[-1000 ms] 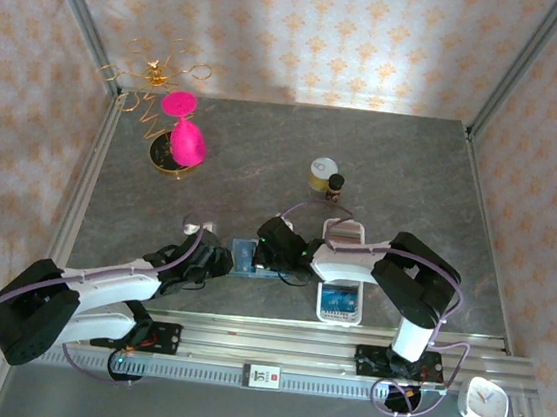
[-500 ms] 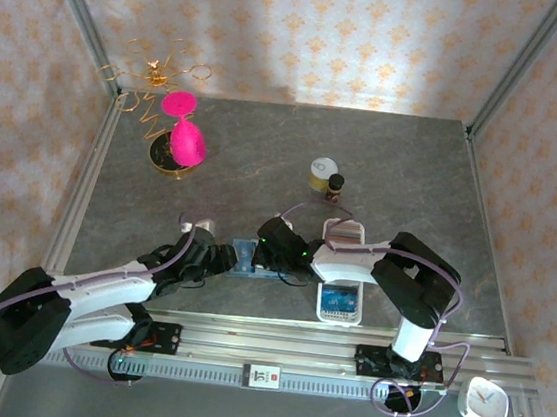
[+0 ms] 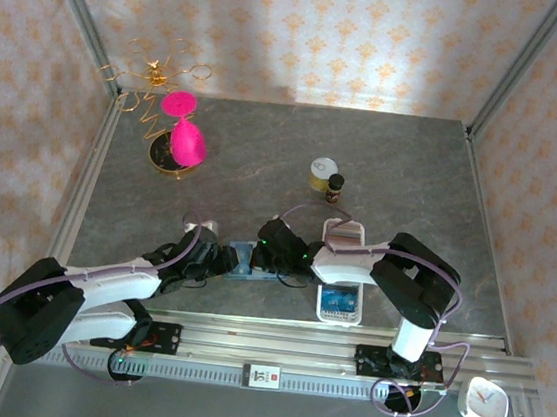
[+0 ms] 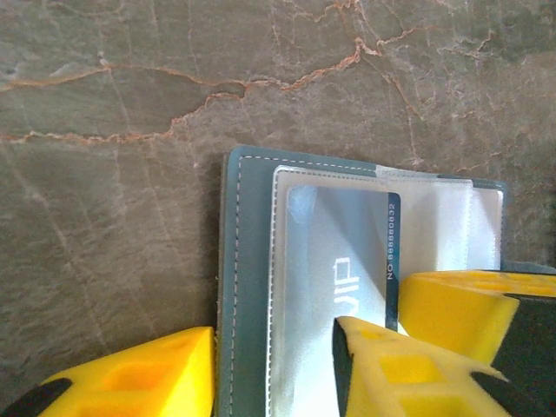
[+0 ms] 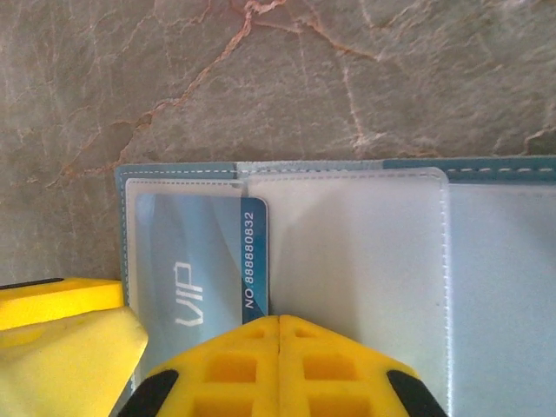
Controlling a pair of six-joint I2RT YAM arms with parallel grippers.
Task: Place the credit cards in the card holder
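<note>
Pos.: card holder (image 3: 243, 258) lay open on table (image 3: 264, 157) btwn both grippers. VIP credit card (image 5: 195, 269) sat under a clear sleeve (image 5: 347, 243), lower end cut off by frame edge. Left gripper (image 4: 274, 347): fingers apart, straddling holder's stitched edge. Right gripper (image 5: 278, 330): fingers together over sleeve; whether sleeve film was pinched could not be determined.

The card holder (image 3: 243, 258) lies open on the table (image 3: 263, 167), between the two grippers. The left gripper (image 3: 214, 260) is on its left and the right gripper (image 3: 271, 253) on its right. A card (image 4: 334, 261) sits in one pocket. A tray (image 3: 347, 226) lies just right of the holder. A can (image 3: 323, 172) and a bottle (image 3: 336, 184) stand behind the tray. A pink goblet stands far back on the left.
</note>
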